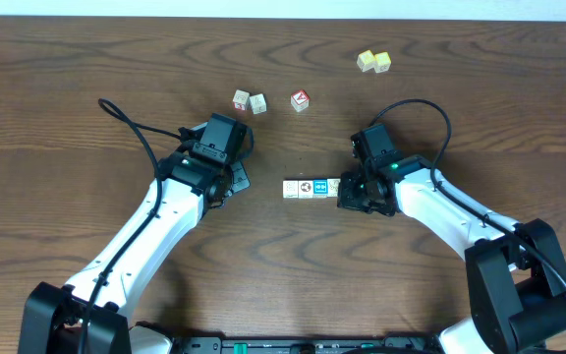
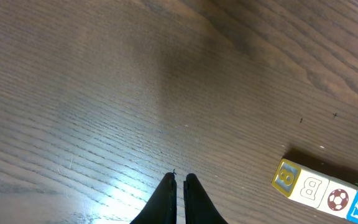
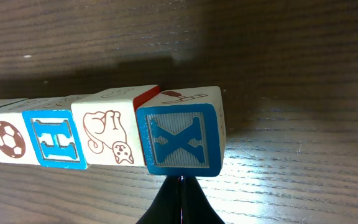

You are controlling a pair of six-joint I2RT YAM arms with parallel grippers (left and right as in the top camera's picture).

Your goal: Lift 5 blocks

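From where I stand, the row of five blocks [image 1: 308, 187] lies flat on the wooden table [image 1: 86, 59], end to end, between the two arms; its right end runs under the right gripper [image 3: 180, 185]. That gripper's two fingers are pressed together with nothing between them, the tip right at the lower edge of the X block [image 3: 179, 140]; whether it actually touches I cannot tell.

The X block, blue-faced, is the end piece and sits slightly out of line with its neighbour, the cat block [image 3: 107, 134], whose red side shows in the gap; next come the blue H block [image 3: 55, 142], the soccer-ball block [image 3: 8, 140] and, at the far end, the B block [image 2: 311, 188] with a yellow end face.

The left gripper [image 2: 178, 183] is squeezed shut too and grips nothing; its tip hangs over bare wood, near the B end of the row but apart from it.

Farther back on the table stand two pale cubes [image 1: 241, 99] side by side, a red-faced cube [image 1: 301, 99] near them, and a pair of plain yellow cubes [image 1: 367, 61] well off to the right.
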